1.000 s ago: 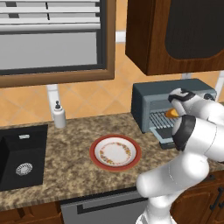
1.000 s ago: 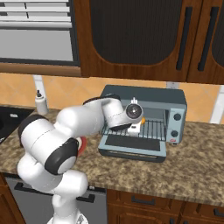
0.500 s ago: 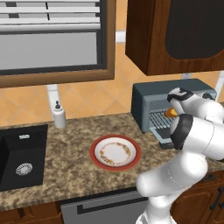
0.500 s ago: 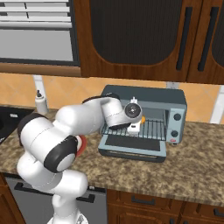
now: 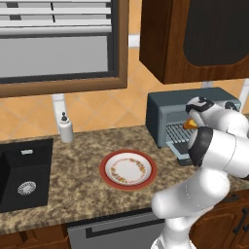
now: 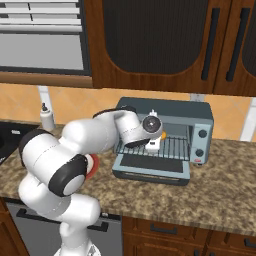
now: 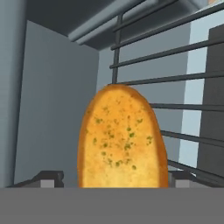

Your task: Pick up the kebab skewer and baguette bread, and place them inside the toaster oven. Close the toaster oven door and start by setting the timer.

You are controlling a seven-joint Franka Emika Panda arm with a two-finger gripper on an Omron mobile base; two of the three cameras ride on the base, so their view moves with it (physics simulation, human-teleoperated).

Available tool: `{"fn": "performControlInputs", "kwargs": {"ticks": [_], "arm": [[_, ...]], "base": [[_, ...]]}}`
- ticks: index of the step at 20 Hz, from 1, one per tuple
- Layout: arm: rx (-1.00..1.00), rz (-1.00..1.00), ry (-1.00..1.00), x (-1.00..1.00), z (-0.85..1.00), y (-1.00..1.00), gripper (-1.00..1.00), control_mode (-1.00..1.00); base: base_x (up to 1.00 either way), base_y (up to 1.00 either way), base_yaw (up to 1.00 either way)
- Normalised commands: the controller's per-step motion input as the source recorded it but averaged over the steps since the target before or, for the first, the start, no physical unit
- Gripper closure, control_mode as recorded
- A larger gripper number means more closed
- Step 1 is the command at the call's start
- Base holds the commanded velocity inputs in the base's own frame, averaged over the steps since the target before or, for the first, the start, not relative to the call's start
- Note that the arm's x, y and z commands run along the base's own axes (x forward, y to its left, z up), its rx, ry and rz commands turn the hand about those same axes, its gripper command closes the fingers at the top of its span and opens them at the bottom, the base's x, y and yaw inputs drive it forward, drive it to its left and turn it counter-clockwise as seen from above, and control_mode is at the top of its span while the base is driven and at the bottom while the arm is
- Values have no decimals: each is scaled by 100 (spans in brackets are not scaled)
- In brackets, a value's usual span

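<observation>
Gripper (image 7: 116, 178) fingers (image 7: 48, 178) stand apart on either side of the golden yellow-orange oval baguette bread (image 7: 121, 140), and the poor angle leaves it unclear whether the pads touch the loaf or have let go. The bread lies on the thin grey wire rack (image 7: 183, 78) inside the oven cavity, flecked with green on its crust, with the plain grey inner wall to its left.

From the left base camera, going left to right: a black sink (image 5: 24, 172) is set in the speckled brown granite tabletop (image 5: 82, 185), a small white soap bottle (image 5: 65, 128) stands by the wall behind it, and a round white plate with a red rim (image 5: 128, 168) sits near the front edge. Right of the plate stands the boxy blue-grey toaster oven (image 5: 168, 109), where the white arm reaches into its mouth and an orange tip of bread shows beside the hand.

From the right base camera, the toaster oven door (image 6: 152, 167) with its dark glass pane lies folded down flat on the tabletop, and the oven's knobs (image 6: 202, 134) sit on its right side.
</observation>
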Motion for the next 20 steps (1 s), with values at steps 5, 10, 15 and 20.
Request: {"fn": "performControlInputs", "kwargs": {"ticks": [5,10,15,20], "arm": [[0,0,-1,-45,0,-9,-100,-100],[0,0,0,-51,7,-32,-100,-100],[-4,1,0,-11,22,-25,-100,-100],[-19,15,-8,-8,0,0,-100,-100]], "base": [[0,0,0],[0,0,0],[0,0,0],[0,0,0]]}}
